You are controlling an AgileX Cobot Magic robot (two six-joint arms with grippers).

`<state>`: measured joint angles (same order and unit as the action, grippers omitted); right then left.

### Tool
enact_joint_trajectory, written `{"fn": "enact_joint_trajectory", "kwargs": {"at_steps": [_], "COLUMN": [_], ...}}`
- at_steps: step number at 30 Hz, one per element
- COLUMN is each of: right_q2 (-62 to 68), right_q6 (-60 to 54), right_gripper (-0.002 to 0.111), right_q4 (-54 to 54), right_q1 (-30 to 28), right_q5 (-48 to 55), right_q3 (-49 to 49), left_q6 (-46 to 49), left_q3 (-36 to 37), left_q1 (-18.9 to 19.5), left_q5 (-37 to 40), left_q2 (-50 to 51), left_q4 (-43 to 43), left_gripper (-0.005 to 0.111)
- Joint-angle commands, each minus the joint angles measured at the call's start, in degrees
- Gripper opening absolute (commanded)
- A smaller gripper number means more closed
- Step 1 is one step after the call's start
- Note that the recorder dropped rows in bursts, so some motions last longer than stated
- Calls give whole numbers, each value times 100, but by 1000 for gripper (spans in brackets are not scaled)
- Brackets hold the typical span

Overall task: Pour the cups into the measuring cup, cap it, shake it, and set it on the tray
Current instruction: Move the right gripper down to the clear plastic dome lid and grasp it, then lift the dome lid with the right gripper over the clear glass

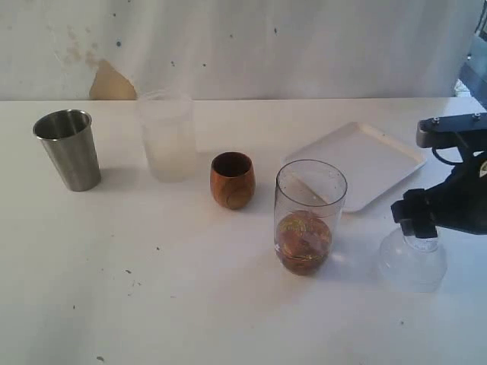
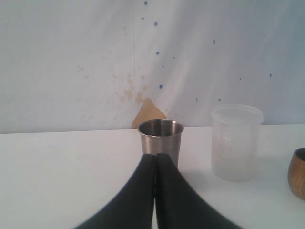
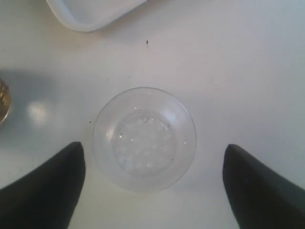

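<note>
The measuring cup (image 1: 308, 217) stands mid-table, clear, with brown contents in its base. Left of it sits the brown wooden cup (image 1: 232, 179); the steel tumbler (image 1: 67, 148) stands at the far left. Behind the measuring cup lies the white tray (image 1: 365, 156). A clear domed cap (image 1: 412, 262) rests on the table at the right. My right gripper (image 1: 417, 226) hovers over that cap (image 3: 144, 138), open, a finger on each side and apart from it. My left gripper (image 2: 156, 155) is shut on nothing, pointing at the steel tumbler (image 2: 161, 136); the exterior view does not show it.
A frosted white plastic cup (image 1: 167, 137) stands between the steel tumbler and the wooden cup, near the back. The same frosted cup (image 2: 236, 143) and the wooden cup's edge (image 2: 299, 172) show in the left wrist view. A stained white wall backs the table.
</note>
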<state>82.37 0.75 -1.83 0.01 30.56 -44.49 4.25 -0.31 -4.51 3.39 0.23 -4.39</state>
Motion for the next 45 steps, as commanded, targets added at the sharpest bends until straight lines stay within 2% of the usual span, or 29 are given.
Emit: {"fn": "enact_joint_trajectory", "kwargs": {"at_steps": [1,6,12,14,15,18,19,20,23,28,32,37,45], "right_q2": [303,506,720,733,733,674,607,512,258,-228,-476,-631,-583], "right_q6": [-75,-119,-119,-119,-119,-119,-119,-119,-119,-129,-272,-679,-715], "right_gripper": [73,70,58,46,33,13,2,0,0,0,0,0,0], "right_q4": [-20,-20,-30,-30,-30,-30,-42,-57,-57,-57,-57,569,739], "right_q1": [21,21,21,21,21,21,21,21,21,21,21,53,584], "right_q5": [-252,-492,-549,-549,-539,-526,-499,-446,163,1593,2111,2729,3313], "right_q3": [-38,-38,-38,-38,-38,-38,-38,-65,-308,-1252,-1699,-2303,-3166], "left_q6": [-4,-4,-4,-4,-4,-4,-4,-4,-4,-4,-4,-4,-4], "left_q3": [31,31,31,31,31,31,31,31,31,31,31,31,31], "left_q1": [-25,-25,-25,-25,-25,-25,-25,-25,-25,-25,-25,-25,-25], "left_q5": [-28,-28,-28,-28,-28,-28,-28,-28,-28,-28,-28,-28,-28], "left_q2": [-23,-23,-23,-23,-23,-23,-23,-23,-23,-23,-23,-23,-23], "left_q4": [-50,-50,-50,-50,-50,-50,-50,-50,-50,-50,-50,-50,-50], "left_gripper": [0,0,0,0,0,0,0,0,0,0,0,0,0]}}
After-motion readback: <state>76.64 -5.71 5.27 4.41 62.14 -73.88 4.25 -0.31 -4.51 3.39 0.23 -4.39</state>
